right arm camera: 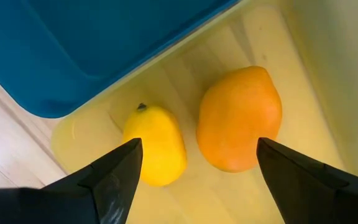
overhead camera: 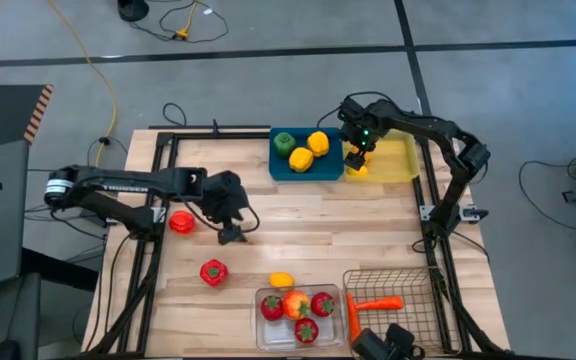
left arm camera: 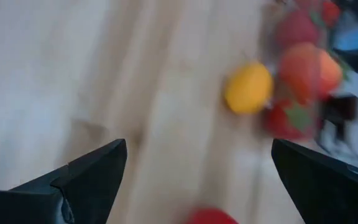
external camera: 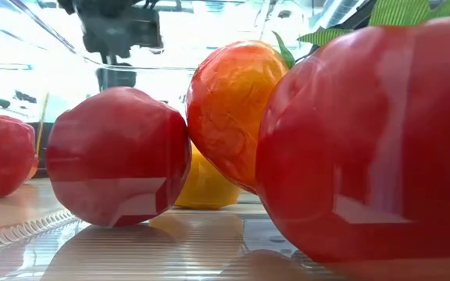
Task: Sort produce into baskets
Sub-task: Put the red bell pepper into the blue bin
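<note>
In the high view, the right gripper (overhead camera: 359, 152) is seen at the upper right of centre, held over the left end of the yellow tray (overhead camera: 400, 160). Its fingers are spread wide and nothing is held between them; in the right wrist view a lemon (right arm camera: 155, 145) and an orange (right arm camera: 239, 119) are shown lying side by side on the tray floor, just apart, with the gripper (right arm camera: 197, 163) above them. The blue tray (overhead camera: 284, 164) is set just left of the yellow one, touching it, and a green pepper (overhead camera: 284, 142) and two yellow peppers (overhead camera: 309, 151) are held in it.

The left gripper (overhead camera: 232, 228) is found left of centre over bare table (overhead camera: 308, 225), opened and empty, as the wide gap in the left wrist view (left arm camera: 199, 168) confirms. A red pepper (overhead camera: 182, 221) lies just left of that arm, and a second red pepper (overhead camera: 214, 271) lies lower, toward the bottom of the frame. A small yellow fruit (overhead camera: 281, 280) rests against the upper edge of the clear bin (overhead camera: 262, 330) at bottom centre, in which four red and orange-red pieces (overhead camera: 296, 304) are packed together. To its right, a carrot (overhead camera: 378, 302) is laid in the wire basket (overhead camera: 413, 280).

In the low view, the red pieces (external camera: 119, 156) are seen close up through the bin wall.
</note>
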`<state>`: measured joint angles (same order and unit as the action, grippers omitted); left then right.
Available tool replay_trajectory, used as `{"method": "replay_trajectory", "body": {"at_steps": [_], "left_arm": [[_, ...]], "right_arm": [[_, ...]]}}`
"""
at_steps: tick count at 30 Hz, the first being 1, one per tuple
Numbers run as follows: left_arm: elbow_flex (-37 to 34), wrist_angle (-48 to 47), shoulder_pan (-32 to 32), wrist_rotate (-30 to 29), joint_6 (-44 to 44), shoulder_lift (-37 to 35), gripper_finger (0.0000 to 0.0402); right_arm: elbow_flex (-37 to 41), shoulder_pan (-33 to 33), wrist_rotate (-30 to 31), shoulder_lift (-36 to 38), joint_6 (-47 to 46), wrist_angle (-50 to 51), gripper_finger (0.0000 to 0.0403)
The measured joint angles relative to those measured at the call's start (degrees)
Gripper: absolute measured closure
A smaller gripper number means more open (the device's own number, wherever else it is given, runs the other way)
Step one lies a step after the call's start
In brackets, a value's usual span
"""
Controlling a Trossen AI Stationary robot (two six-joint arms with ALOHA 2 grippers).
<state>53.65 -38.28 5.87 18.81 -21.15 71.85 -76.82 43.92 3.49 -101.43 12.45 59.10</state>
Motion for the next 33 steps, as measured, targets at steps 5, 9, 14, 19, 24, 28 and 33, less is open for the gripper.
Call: {"method": "replay_trajectory", "body": {"at_steps": [5,9,14,19,24,28,33], "left_arm": [[0.0,-5.4,-1.4,7.7,-5.5,-0.3,0.0014],[0.0,-8.6,-3.3,7.5,-8.7,-0.3,0.0014],[0.0,-9.2,-5.2,7.5,-11.4,-0.3,0.0014],[0.0,-9.1,-7.3,3.6,-16.2,-0.3,0.0014],[0.0,-10.0,-11.8,-1.0,-19.2,-0.3,0.0014],[0.0,-11.5,-15.8,-2.1,-25.0,-0.3,0.0014],[0.0,-12.4,-20.2,-1.6,-31.8,-0.3,0.0014]], "right_arm": [[0.0,0.0,0.0,0.0,0.0,0.0,0.0060],[0.0,0.0,0.0,0.0,0.0,-0.6,0.0060],[0.0,0.0,0.0,0.0,0.0,-1.0,0.0060],[0.0,0.0,0.0,0.0,0.0,-1.1,0.0060],[0.0,0.0,0.0,0.0,0.0,-1.1,0.0060],[0.0,0.0,0.0,0.0,0.0,-1.1,0.0060],[0.0,0.0,0.0,0.0,0.0,-1.4,0.0060]]}}
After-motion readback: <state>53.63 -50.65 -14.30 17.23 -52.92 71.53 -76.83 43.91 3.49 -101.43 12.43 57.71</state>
